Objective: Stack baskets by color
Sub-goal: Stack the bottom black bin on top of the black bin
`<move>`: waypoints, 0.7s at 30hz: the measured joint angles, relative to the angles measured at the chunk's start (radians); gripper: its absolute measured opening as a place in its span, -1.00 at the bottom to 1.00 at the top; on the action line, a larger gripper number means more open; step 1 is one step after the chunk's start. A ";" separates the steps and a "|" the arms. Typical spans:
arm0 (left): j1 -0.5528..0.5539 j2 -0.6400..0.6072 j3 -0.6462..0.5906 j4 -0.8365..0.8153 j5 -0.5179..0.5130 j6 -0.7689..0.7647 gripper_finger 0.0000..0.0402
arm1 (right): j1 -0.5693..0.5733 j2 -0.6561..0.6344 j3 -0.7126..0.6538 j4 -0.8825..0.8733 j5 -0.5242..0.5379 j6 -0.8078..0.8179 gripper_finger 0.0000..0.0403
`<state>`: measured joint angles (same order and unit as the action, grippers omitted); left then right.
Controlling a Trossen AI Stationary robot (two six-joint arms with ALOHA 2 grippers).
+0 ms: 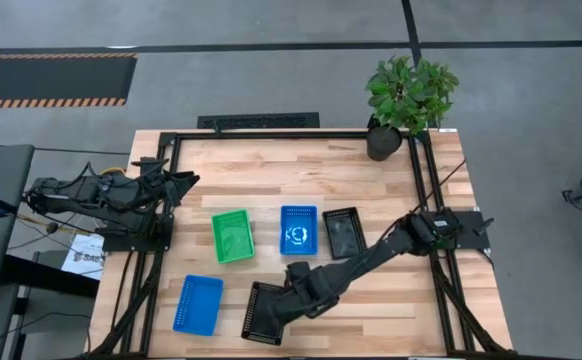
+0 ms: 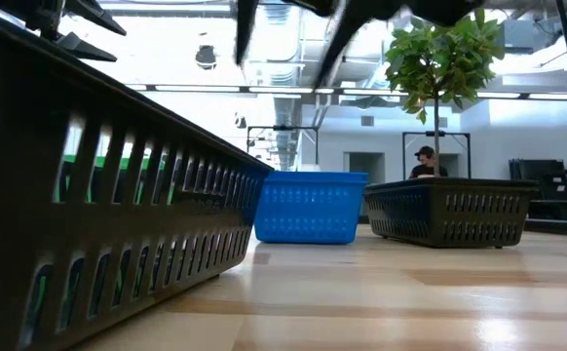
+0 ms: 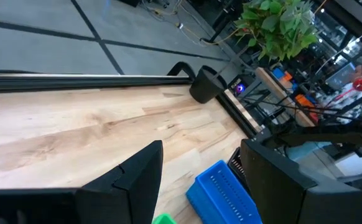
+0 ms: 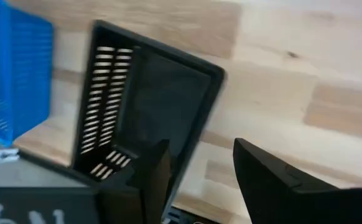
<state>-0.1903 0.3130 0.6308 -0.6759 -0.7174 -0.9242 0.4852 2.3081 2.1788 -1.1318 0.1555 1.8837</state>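
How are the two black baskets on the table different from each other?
The black basket near the front edge lies under the right gripper, whose fingers are open; the black basket in the row has no gripper by it. The front one stands apart, turned askew; the row one sits beside a blue basket. Both are same-shaped, mesh-sided.

Both arms are matte black, built of chunky jointed segments with dark cables along them and at their bases, and the left claw (image 3: 199, 180) and right claw (image 4: 199, 180) each end in 2 flat, angular black fingers, with white handwritten marks on the right claw's left one.
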 joint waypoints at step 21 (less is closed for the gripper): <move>0.000 0.000 0.000 -0.017 0.000 0.030 0.01 | 0.002 0.003 -0.009 -0.005 0.061 0.056 -0.04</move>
<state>-0.1902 0.3134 0.6308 -0.6932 -0.7177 -0.8944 0.4873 2.3108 2.1700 -1.1366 0.2160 1.9397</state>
